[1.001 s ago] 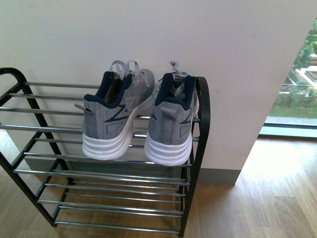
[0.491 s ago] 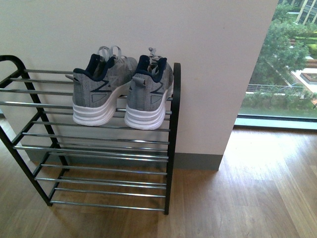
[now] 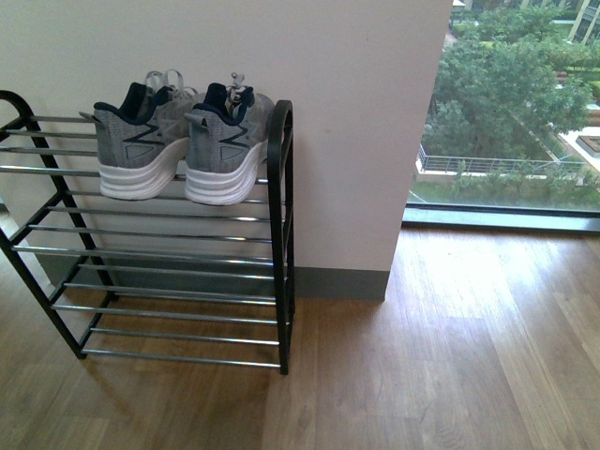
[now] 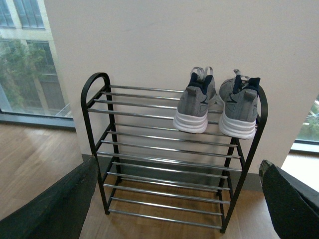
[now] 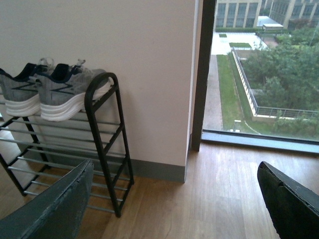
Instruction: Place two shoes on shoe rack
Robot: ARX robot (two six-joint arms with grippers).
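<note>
The left gripper (image 4: 178, 167) stood spread wide with nothing between its dark fingers (image 4: 55, 204), and the right gripper (image 5: 174, 168) was likewise released and empty. Neither arm showed in the front view. Both grippers were well apart from the shoe rack (image 3: 280, 234), which filled the left of the front view against a white wall (image 3: 366, 112). On its top tier, in the upper left of that frame, the left sneaker (image 3: 131, 141) and the right sneaker (image 3: 225, 145) sat side by side, touching or nearly so. Their heels faced the camera, and the right one sat just beside the rack's rounded end post. By that, the placing looked done. If either needed reseating, I judged them light — knit uppers soft and yielding, thick white soles firmer — so the heel, pinched across collar and sole, seemed the best hold. On such thin, smooth bars a shoe could slip or tip between rails.
</note>
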